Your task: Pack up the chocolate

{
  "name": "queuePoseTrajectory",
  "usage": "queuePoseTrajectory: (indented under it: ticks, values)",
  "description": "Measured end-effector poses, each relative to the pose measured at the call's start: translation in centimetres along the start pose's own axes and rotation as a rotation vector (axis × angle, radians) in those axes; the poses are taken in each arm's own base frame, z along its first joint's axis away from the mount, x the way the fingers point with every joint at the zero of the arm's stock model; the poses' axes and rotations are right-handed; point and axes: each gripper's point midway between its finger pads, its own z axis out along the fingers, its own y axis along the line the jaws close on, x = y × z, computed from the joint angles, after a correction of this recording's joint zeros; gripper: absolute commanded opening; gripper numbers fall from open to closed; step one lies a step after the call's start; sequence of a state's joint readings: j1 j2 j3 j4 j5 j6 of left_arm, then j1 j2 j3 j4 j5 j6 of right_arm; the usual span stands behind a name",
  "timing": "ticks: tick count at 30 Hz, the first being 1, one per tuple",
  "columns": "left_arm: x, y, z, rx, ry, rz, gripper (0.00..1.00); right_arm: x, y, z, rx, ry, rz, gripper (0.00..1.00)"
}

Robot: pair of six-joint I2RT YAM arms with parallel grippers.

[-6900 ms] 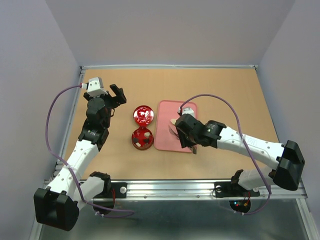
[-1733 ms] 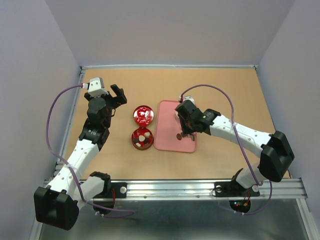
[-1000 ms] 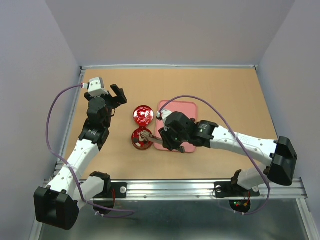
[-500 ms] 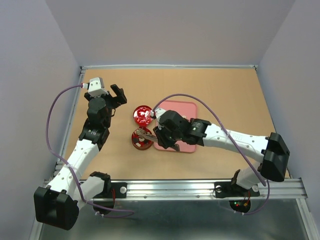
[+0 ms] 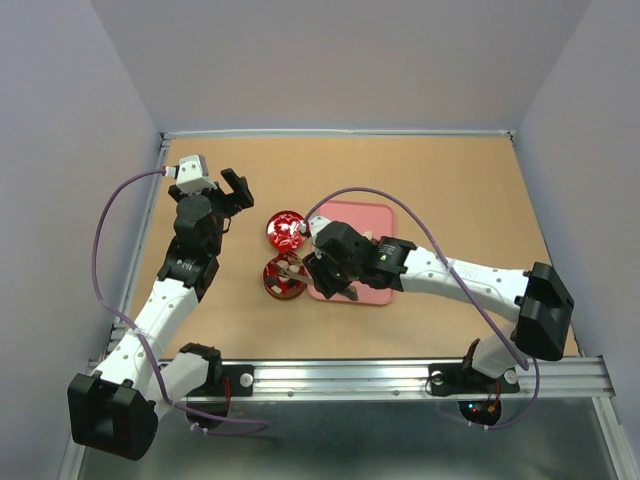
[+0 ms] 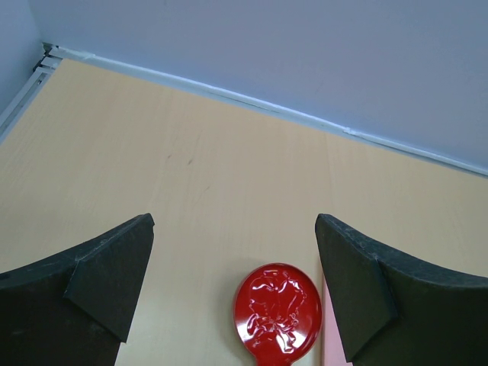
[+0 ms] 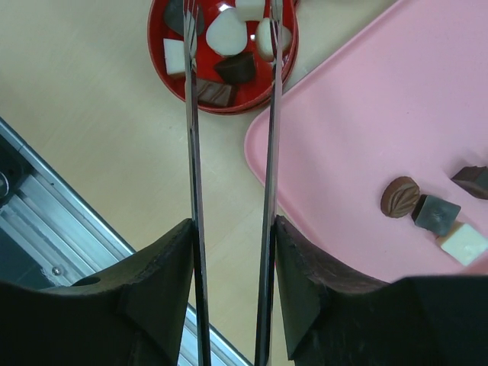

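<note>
hovering over the red tin (image 7: 166, 82), the right gripper (image 7: 231, 19) has its long blades parted, pinching nothing. loose chocolates (image 7: 400, 197) sit on the pink tray (image 7: 358, 130), right of the blade tips and nearest this arm; others lie in the tin. left gripper (image 6: 232, 229) gapes empty, far left.

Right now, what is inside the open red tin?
Several cream-white and dark brown chocolates lie in the red tin. The right tool's blades cross it and the frame cuts its far side, hiding any others.
</note>
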State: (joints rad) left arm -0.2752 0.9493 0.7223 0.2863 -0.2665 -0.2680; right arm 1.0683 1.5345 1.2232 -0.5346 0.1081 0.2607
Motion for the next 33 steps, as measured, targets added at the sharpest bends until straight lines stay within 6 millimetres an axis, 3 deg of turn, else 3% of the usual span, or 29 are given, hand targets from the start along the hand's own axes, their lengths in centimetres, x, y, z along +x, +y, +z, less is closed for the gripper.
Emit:
queuePoseTrajectory:
  ticks: [9, 15, 18, 22, 28, 33]
  values:
    - [0.0, 0.0, 0.0, 0.000, 0.000, 0.000, 0.99, -0.9, -0.7, -1.0, 0.035, -0.044, 0.007, 0.49]
    - [0.0, 0.0, 0.0, 0.000, 0.000, 0.000, 0.99, -3.2, -2.1, -4.6, 0.101, -0.168, 0.056, 0.48]
    - [0.0, 0.0, 0.0, 0.001, 0.000, 0.000, 0.99, -3.2, -3.2, -5.9, 0.147, -0.193, 0.093, 0.48]
    - [0.0, 0.0, 0.0, 0.001, 0.000, 0.000, 0.99, -0.8, -4.3, -5.9, 0.205, -0.130, 0.139, 0.48]
    - [0.0, 0.0, 0.0, 0.001, 0.001, -0.002, 0.99, 4.8, -6.0, -6.6, 0.294, 0.033, 0.206, 0.48]
    - [0.0, 0.0, 0.0, 0.001, 0.000, -0.003, 0.99, 6.0, -6.4, -8.6, 0.312, 0.050, 0.265, 0.48]
